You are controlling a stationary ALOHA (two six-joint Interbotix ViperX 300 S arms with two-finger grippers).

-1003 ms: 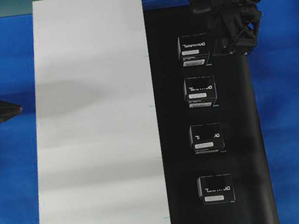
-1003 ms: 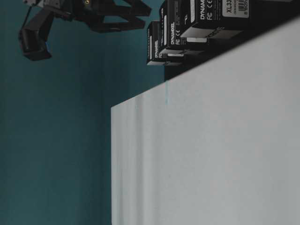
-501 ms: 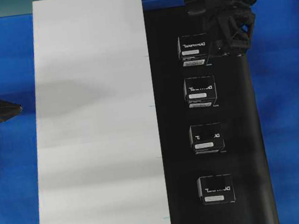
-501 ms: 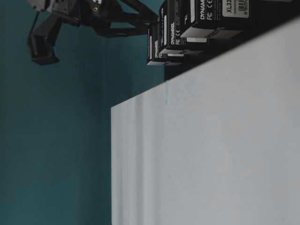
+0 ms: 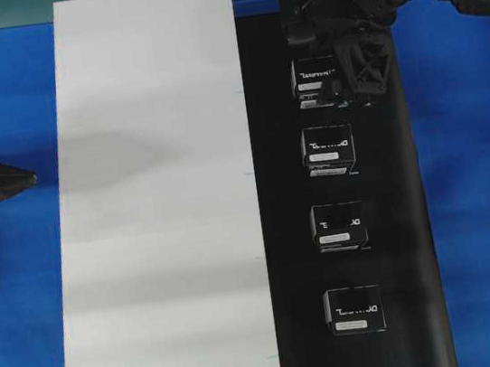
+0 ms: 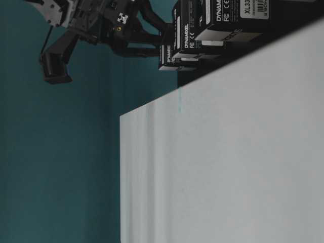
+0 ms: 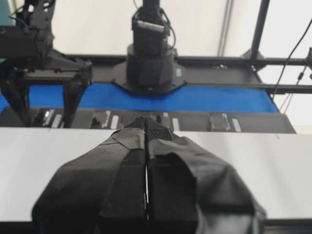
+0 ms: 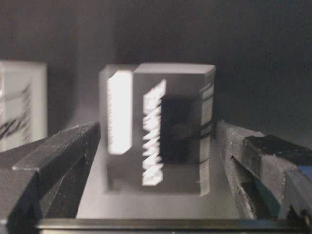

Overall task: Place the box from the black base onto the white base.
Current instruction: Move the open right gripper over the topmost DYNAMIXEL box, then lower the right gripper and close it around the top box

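Observation:
Four look-alike black boxes stand in a column on the black base [image 5: 396,217]. The topmost box [image 5: 315,80] lies between the spread fingers of my right gripper [image 5: 346,78], which is open. In the right wrist view this box [image 8: 156,141] sits between the left finger [image 8: 58,165] and the right finger [image 8: 253,161], with gaps on both sides. The white base [image 5: 157,205] lies left of the black one with nothing on it. My left gripper [image 5: 30,177] is shut and empty at the white base's left edge; it also shows in the left wrist view [image 7: 146,127].
The three other boxes [image 5: 328,150] [image 5: 339,226] [image 5: 354,309] stand in line below the topmost one. Blue cloth [image 5: 470,161] surrounds both bases. The second box shows at the left edge of the right wrist view [image 8: 19,105].
My right gripper has moved left across the black base, and its open fingers now straddle the topmost box. The left arm has not moved.

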